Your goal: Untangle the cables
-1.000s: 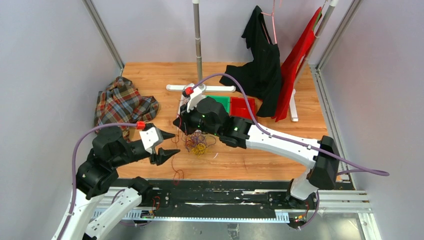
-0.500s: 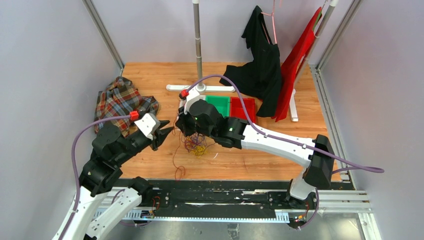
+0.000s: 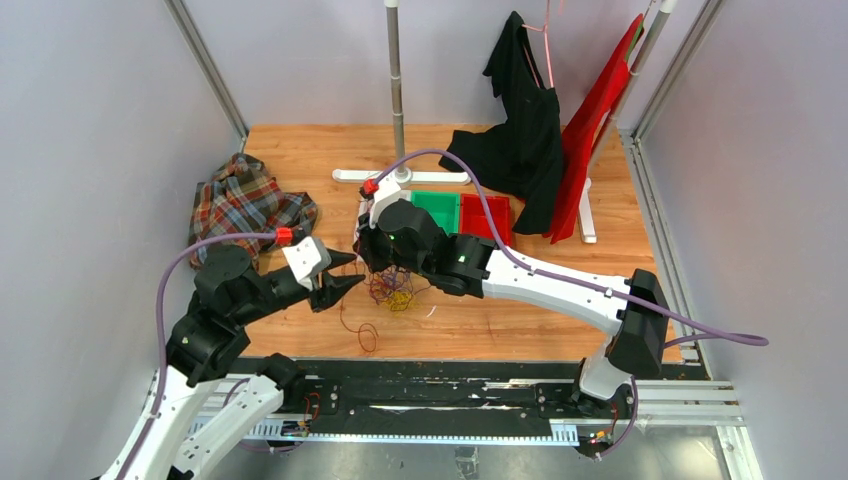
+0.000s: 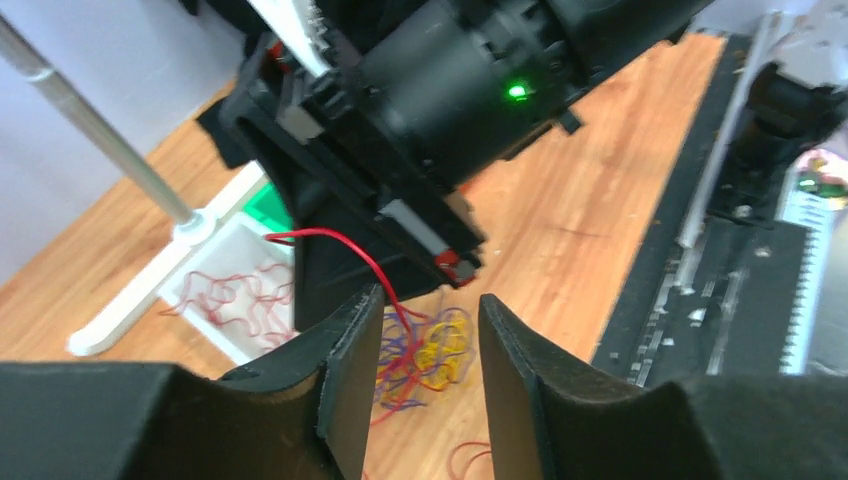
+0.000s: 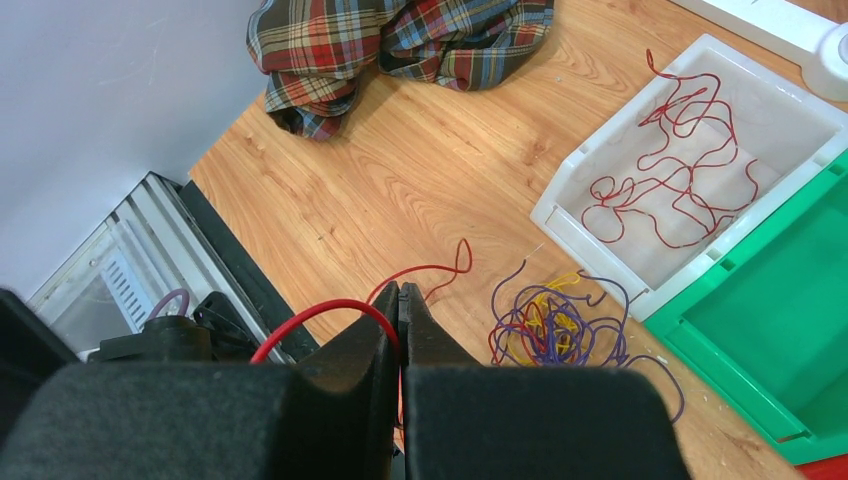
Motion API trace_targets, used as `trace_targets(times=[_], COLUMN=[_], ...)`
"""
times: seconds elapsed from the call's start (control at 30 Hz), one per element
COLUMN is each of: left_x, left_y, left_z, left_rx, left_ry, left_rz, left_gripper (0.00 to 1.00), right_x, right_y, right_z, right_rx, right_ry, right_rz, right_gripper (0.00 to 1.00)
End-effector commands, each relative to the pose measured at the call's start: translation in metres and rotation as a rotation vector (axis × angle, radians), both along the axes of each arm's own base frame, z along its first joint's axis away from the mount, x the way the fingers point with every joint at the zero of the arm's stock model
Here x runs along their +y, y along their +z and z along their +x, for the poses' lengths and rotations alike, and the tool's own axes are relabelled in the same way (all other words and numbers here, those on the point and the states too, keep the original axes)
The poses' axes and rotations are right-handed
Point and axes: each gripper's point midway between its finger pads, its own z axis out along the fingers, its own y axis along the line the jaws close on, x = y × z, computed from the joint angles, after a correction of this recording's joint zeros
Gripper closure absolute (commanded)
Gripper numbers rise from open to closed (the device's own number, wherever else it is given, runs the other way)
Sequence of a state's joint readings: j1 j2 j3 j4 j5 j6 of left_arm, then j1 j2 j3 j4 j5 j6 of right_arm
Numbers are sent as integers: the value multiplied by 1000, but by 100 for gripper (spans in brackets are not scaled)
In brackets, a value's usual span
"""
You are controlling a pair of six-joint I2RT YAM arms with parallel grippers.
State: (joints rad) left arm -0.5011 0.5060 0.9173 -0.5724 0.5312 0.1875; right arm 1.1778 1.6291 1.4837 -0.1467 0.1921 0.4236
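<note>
You are looking at a robot lab: plain grey walls point(image 3: 80, 120) and silver metal rails point(image 3: 208, 70) box in the brown wooden desk point(image 3: 300, 150).

Both arms: white link shells point(image 3: 560, 285), black joint housings point(image 3: 640, 340). One purple hose point(image 3: 430, 152) per arm, red end fitting point(image 3: 283, 236). Green LED point(image 4: 517, 92) lit. Fingers point(image 4: 350, 380) black, tapered.

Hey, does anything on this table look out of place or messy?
A plaid shirt lies crumpled at the table's far left; one red strand trails toward the front edge, away from the tangle.
</note>
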Motion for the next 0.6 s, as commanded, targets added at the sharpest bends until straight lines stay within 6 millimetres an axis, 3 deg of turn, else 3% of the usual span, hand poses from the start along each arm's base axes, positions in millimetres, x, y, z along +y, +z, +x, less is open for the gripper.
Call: trace_targets(times=[0.0,0.13,0.23,0.3,0.43,0.57], left_x=[12,36,43,45,41,28], left_y=[0,-3,2,11,35,63], left_z=[33,60,63,61,41,6], left_rx=[-63,-105,-136,-165,-245,-318], left_ry=[153,334,374,374,278,80], left_rz=[22,80,83,71,86,118], left_gripper=[63,84,97,99,99,99], right_x=[-1,-1,5,6,8,19], right_y=[4,5,8,6,1,-1], right_z=[-5,-7,-8,-8,-13,-22], right_rx=[-3,-1,3,6,1,-18], right_ry=[-7,0,16,21,56,135], right_rz=[15,30,39,36,74,128], right_gripper=[99,99,99,99,98,82])
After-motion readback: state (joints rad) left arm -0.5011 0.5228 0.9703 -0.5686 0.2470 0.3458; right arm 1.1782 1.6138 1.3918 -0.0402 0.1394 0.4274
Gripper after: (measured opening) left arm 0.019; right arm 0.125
